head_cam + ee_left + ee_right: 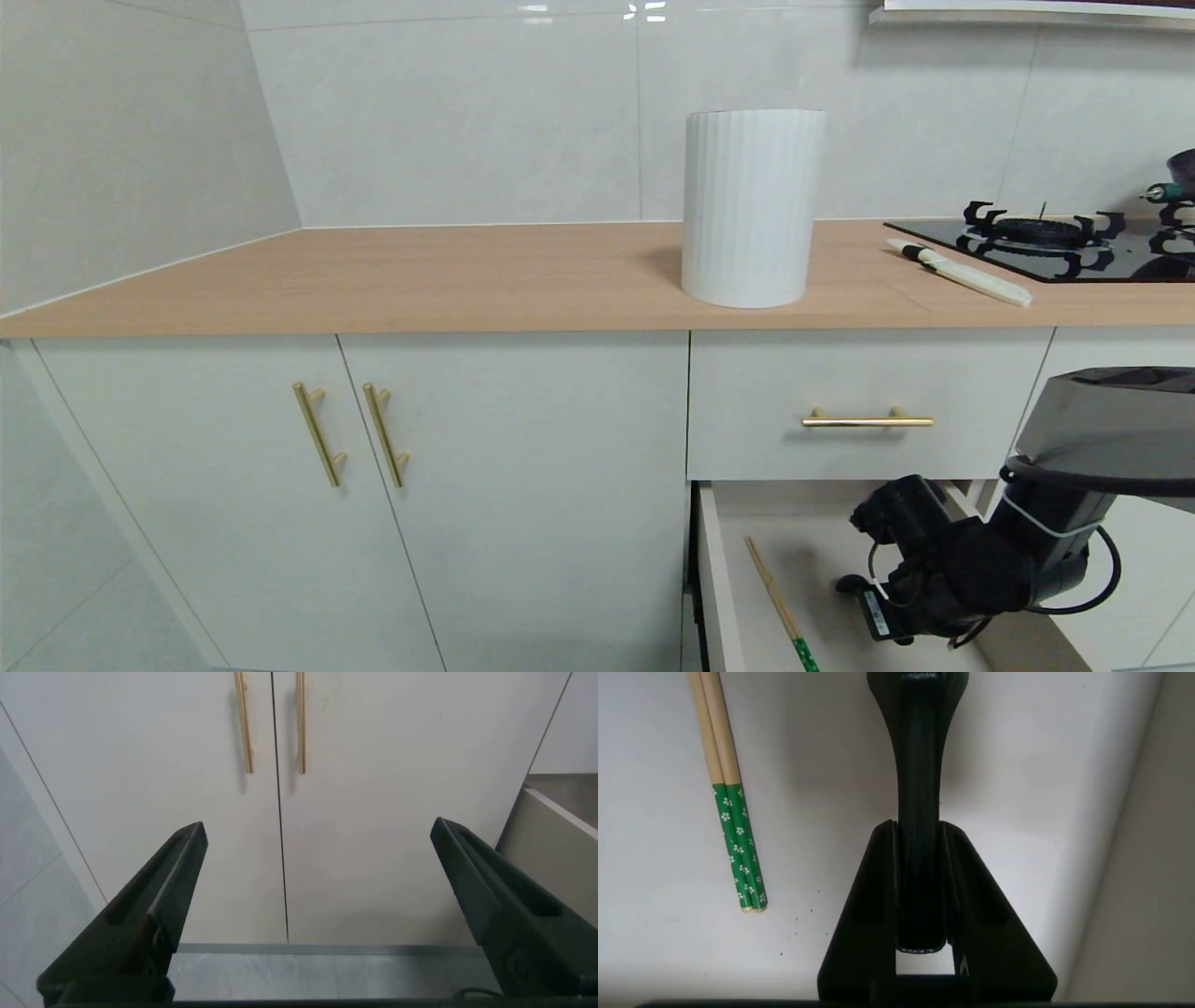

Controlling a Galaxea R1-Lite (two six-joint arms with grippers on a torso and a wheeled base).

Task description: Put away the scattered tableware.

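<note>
My right gripper (920, 863) is shut on the handle of a black utensil (918, 775), held low over the floor of the open drawer (822, 551). In the head view the right gripper (885, 597) sits inside that drawer, and the black utensil's end (848, 585) pokes out beside it. A pair of wooden chopsticks (729, 793) with green patterned tips lies on the drawer floor beside the utensil; the chopsticks (780, 607) lie toward the drawer's left wall. My left gripper (318, 831) is open and empty, facing the white cabinet doors (280, 793).
On the wooden counter (420, 275) stand a tall white ribbed canister (750, 207) and a white knife-like utensil (962, 271) next to the black gas hob (1055, 243). A shut drawer with a gold handle (866, 422) sits above the open one.
</note>
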